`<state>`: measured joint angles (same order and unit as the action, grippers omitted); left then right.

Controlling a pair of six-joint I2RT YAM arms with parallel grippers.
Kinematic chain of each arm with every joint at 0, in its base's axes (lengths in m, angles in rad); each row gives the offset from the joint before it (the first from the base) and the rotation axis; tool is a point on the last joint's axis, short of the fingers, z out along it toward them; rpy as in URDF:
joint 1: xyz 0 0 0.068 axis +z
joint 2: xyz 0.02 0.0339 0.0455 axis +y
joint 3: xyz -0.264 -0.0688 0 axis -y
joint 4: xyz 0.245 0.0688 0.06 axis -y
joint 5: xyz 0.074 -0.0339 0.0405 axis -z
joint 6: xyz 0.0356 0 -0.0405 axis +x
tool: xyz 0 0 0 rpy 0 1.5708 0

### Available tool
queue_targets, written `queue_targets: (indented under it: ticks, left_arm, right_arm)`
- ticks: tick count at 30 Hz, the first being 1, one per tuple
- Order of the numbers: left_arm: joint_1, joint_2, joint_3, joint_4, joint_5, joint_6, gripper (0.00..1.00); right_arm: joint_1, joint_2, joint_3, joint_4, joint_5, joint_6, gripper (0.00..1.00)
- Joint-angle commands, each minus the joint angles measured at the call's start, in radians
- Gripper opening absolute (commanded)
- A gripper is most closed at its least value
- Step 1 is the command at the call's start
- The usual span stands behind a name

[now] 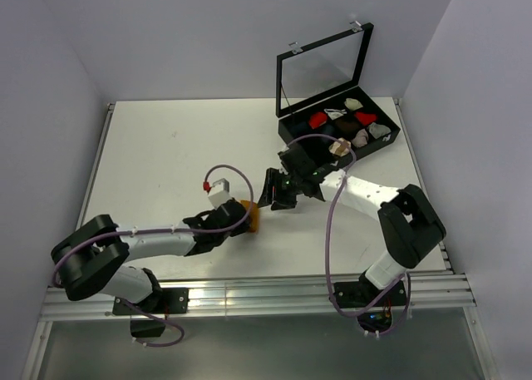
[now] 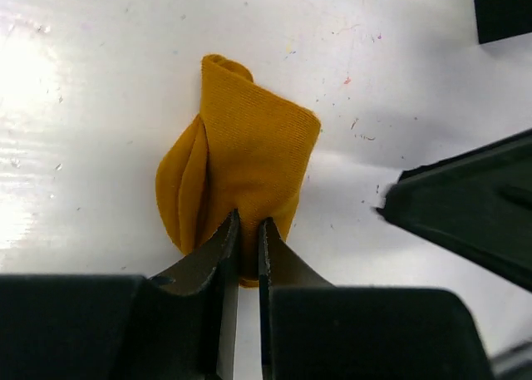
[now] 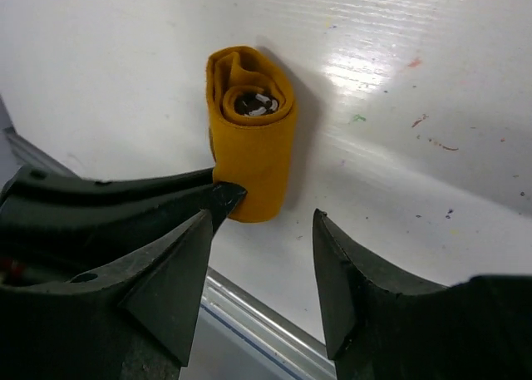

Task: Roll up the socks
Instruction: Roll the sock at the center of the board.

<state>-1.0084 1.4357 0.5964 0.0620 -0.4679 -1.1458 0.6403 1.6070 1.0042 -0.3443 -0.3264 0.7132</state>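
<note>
A robotics lab test cell: a white table point(image 1: 166, 147) boxed by plain white walls point(image 1: 208, 31), an aluminium rail point(image 1: 249, 293) at 6 o'clock carrying two cabled arms point(image 1: 158, 245), and a black compartment case point(image 1: 287, 133) at 1 o'clock.

A white table point(image 1: 166, 147) fills the middle, closed in by plain pale walls point(image 1: 208, 31) at 9, 12 and 3 o'clock. A metal rail point(image 1: 274, 290) runs along its 6 o'clock edge, and bright glare point(image 2: 25, 76) lies on the faintly speckled top.
</note>
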Motion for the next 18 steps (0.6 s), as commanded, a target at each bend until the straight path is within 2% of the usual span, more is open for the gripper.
queue_targets:
  ticks: [1,5,13,18]
  left_arm:
    - [0.071,-0.052,-0.122,0.105,0.195,-0.08,0.0]
    - [0.146,-0.113,-0.236,0.229,0.294,-0.133,0.0]
    - [0.231,-0.124,-0.343,0.306,0.388,-0.198,0.0]
    - [0.274,-0.135,-0.391,0.317,0.417,-0.224,0.0]
  right_arm:
    - [-0.008,-0.044,-0.058,0.174,-0.066,0.028,0.59]
    - [-0.007,-0.012,-0.117,0.295,-0.134,0.058,0.6]
    - [0.022,0.071,-0.171,0.497,-0.192,0.104,0.61]
    - [0.033,0.14,-0.17,0.547,-0.198,0.117,0.61]
